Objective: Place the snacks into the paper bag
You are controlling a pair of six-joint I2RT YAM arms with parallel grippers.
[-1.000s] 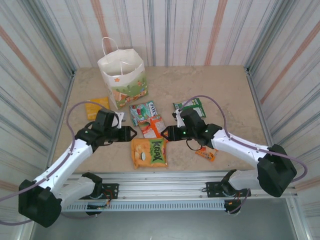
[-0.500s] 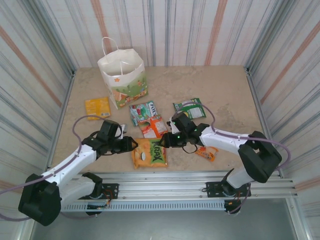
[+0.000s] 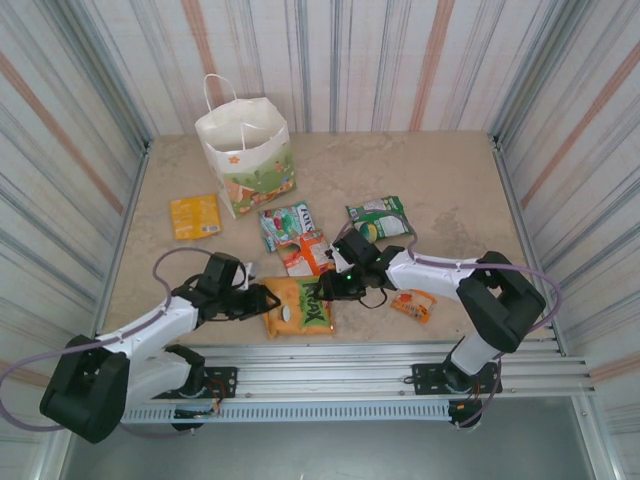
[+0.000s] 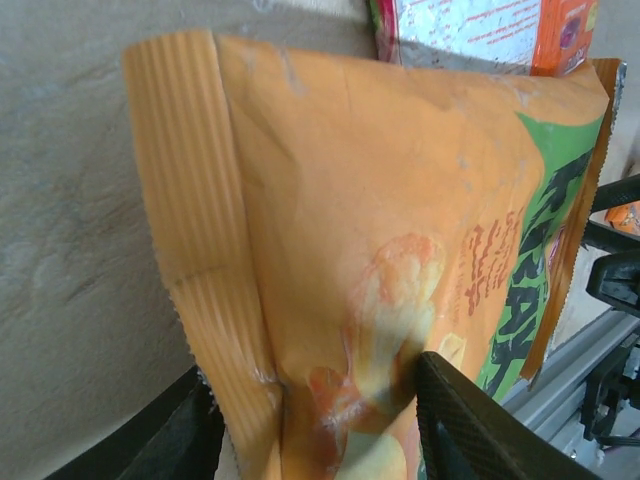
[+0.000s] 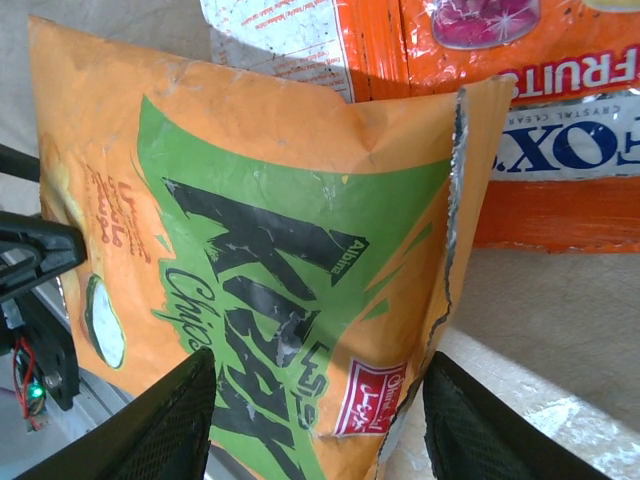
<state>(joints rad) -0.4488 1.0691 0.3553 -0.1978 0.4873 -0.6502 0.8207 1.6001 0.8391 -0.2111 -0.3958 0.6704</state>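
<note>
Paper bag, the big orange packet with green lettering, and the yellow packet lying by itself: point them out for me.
paper bag (image 3: pixel 250 150), overhead view, white front wall above the print.
big orange packet (image 3: pixel 298 306), overhead view, middle of its face.
yellow packet (image 3: pixel 195 215), overhead view, its middle.

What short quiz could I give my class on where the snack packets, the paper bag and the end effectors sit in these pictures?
1. True or false: the white paper bag with cord handles lies flat on its side.
2. Which packet sits between the left end effector and the right end effector?
A. the large orange crinkly packet with green lettering
B. a green-and-white packet
C. the tiny orange packet
3. Fill in: the flat square packet lying alone on the left arm's side of the bag is ____ in colour.

Key: 1. False, it stands upright. 2. A. 3. Yellow-orange.
</note>
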